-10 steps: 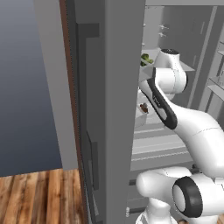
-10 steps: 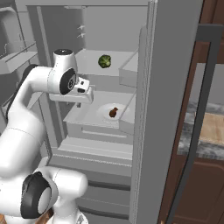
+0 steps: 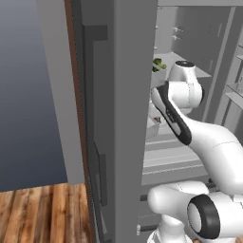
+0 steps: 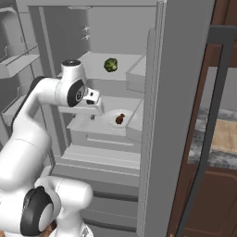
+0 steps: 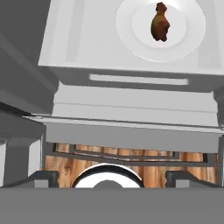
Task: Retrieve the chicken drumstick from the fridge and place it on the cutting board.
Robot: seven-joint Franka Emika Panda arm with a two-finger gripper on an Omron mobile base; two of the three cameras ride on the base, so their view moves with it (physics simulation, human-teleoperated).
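Observation:
The grey fridge stands open. On its middle shelf the small brown chicken drumstick lies on a white plate. My gripper hangs just left of the plate, a little above the shelf, apart from the drumstick. In the hand view the drumstick sits on the plate at the top, far from my gripper, whose fingertips stand wide apart with nothing between them. The tan cutting board lies on the counter to the right, beyond the fridge door.
A green leafy vegetable rests on the shelf above the plate, also seen as the vegetable. The fridge door hides much of the interior from the left. Door bins flank the shelves. Wooden floor shows below.
The arm has dropped slightly, bringing the hand lower toward the plate's shelf. The drumstick and plate have stayed put.

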